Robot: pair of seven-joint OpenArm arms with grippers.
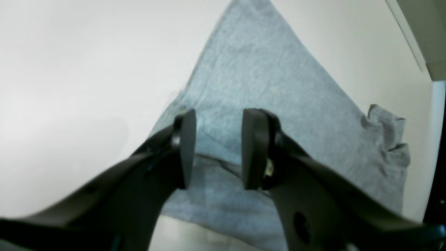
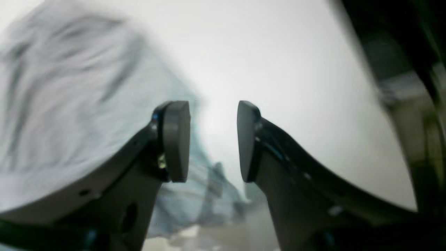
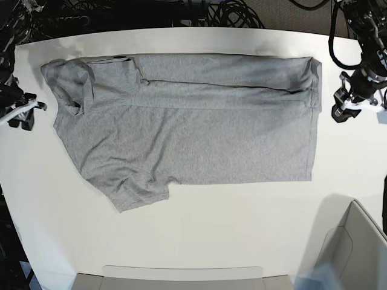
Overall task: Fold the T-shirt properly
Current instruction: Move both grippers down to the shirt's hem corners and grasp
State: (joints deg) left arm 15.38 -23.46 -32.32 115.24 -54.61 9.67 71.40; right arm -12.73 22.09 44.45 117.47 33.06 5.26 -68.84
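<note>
both claws stand narrowly parted, holding nothing: the left gripper [image 1: 217, 150] hangs over the shirt's [image 3: 199, 133] corner, the right gripper [image 2: 213, 141] just beside its blurred cloth. shirt lies flat across the bench's [image 3: 205, 235] far half, top strip folded over, sleeve bunched at one far corner.

Left gripper [image 1: 217, 150] parted above grey T-shirt [image 1: 264, 90], 2 pads [image 1: 186, 146] apart over folded edge.
</note>
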